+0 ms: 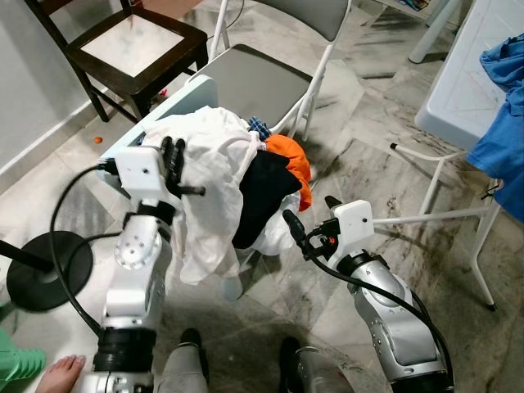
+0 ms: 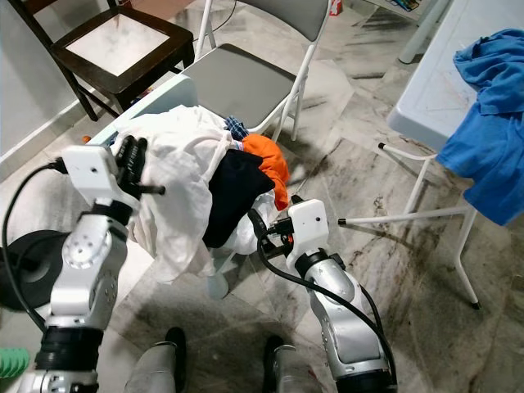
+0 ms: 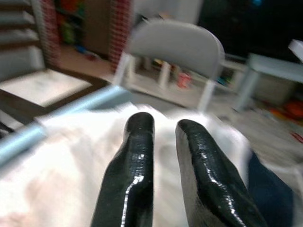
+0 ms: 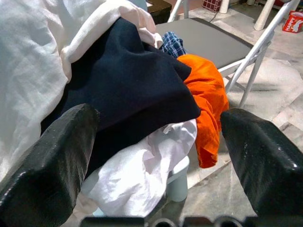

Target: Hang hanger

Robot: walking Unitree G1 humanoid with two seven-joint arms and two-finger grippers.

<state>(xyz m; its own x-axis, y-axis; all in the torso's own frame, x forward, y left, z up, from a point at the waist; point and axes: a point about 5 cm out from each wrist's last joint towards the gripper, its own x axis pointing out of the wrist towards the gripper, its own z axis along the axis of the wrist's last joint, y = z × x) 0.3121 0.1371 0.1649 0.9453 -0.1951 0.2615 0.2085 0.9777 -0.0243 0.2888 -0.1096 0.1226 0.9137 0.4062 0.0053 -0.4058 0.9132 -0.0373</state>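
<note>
My left gripper (image 1: 173,155) is up by the white cloth (image 1: 209,176) on the pile, fingers (image 3: 137,161) close together on nothing. My right gripper (image 1: 309,223) is low by the dark cloth (image 4: 128,90), fingers wide apart. I cannot make out a hanger.

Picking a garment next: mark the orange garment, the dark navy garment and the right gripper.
orange garment (image 4: 206,85): right wrist view, its middle fold.
dark navy garment (image 4: 128,90): right wrist view, its broad top.
right gripper (image 1: 309,225): left eye view, midway between fingertips.
</note>
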